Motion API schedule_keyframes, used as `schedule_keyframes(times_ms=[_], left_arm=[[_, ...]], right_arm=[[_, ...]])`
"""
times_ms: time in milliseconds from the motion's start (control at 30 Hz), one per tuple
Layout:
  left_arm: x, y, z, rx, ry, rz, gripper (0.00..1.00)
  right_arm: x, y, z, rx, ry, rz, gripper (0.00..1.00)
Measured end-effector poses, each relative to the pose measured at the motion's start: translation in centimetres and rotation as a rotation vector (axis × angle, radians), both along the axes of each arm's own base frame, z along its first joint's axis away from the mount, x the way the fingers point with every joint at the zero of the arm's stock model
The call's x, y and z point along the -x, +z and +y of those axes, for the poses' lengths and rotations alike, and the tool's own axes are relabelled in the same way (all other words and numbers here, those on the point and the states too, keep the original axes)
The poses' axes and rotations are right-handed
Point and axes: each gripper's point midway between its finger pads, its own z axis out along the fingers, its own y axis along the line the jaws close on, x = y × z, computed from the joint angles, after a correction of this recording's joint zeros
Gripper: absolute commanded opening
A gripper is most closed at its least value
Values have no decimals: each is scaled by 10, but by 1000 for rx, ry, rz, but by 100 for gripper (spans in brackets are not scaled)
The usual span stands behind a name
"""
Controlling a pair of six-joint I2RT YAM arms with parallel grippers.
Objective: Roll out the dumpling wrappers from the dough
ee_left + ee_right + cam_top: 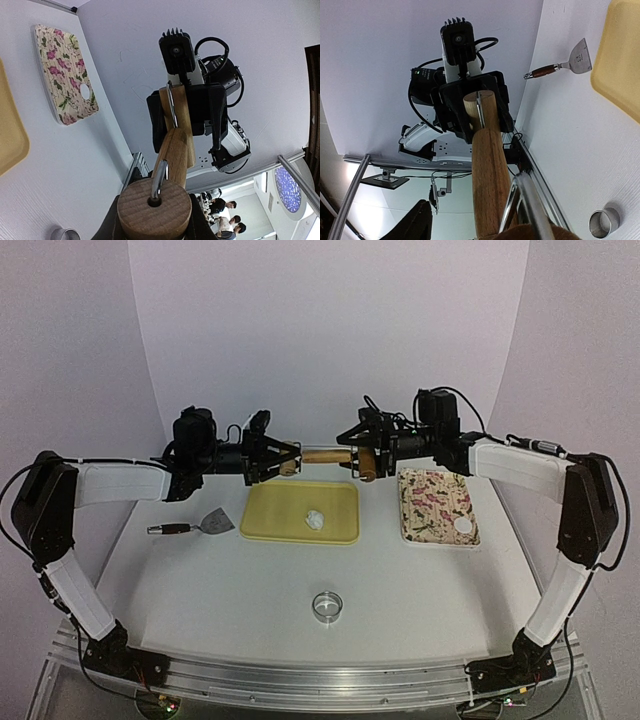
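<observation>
My left gripper [287, 464] is pinching the round knob on one end of the long brown wooden rolling pin [322, 455]. My right gripper [366, 462] is at the other knob. I cannot tell if it is squeezing the knob or spread wide around it.

The pin hangs in the air, lying level, just behind the flat yellow tray [270, 525]. A small white dough lump [315, 519] sits on that tray. One thin round white dumpling wrapper [464, 527] lies on the near corner of the flowered tray [425, 502], off to the right.

To do this step well, I think I should first make sure both ends are held tight. Then I bring both arms down together, so the pin stays level. It should land right on top of the lump, not beside it. I press softly and roll a little at a time, so the dough goes flat and does not slide.

Only the top view shows the lump and the whole white worktop [200, 590]. The left wrist view shows the knob snug between the dark fingers. The right wrist view shows the metal scraper with a brown handle [562, 62] and the shiny round ring cutter [604, 222] up close, but not its own fingers well.
</observation>
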Motion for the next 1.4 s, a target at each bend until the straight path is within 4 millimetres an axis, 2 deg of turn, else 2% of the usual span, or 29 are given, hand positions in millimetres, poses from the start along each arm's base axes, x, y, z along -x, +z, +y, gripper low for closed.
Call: schedule_keyframes(times_ms=[167, 367, 500, 633, 733, 767, 1000, 1033, 1067, 1133, 1200, 1400], left_arm=[[-7, -13, 1, -39, 47, 58, 0], [-6, -19, 1, -57, 46, 85, 0], [-5, -19, 1, -61, 37, 81, 0], [-2, -23, 1, -75, 22, 78, 0], [-1, -23, 1, -79, 10, 67, 0], [-1, -23, 2, -81, 9, 61, 0], [0, -21, 2, -91, -13, 42, 0], [0, -23, 2, -96, -17, 38, 4], [0, -24, 1, -102, -22, 37, 16], [0, -27, 0, -118, -29, 34, 53], [-2, -29, 0, -138, -29, 21, 77], [-18, -40, 10, -245, 41, -9, 94]], right_arm=[[3, -2, 1, 5, 11, -10, 58], [5, -10, 0, 28, 16, 6, 47], [6, -12, 0, 35, 17, 15, 53], [7, -12, 0, 35, 19, 14, 50], [8, -13, 1, 38, 22, 19, 39], [8, -14, 1, 39, 22, 16, 32], [7, -24, 1, 57, 11, 47, 0], [7, -26, 1, 61, 8, 51, 0], [6, -28, 1, 65, 2, 53, 0], [5, -34, 0, 77, -13, 61, 0], [3, -40, -1, 89, -31, 61, 0], [-12, -62, -6, 170, -140, 47, 0]])
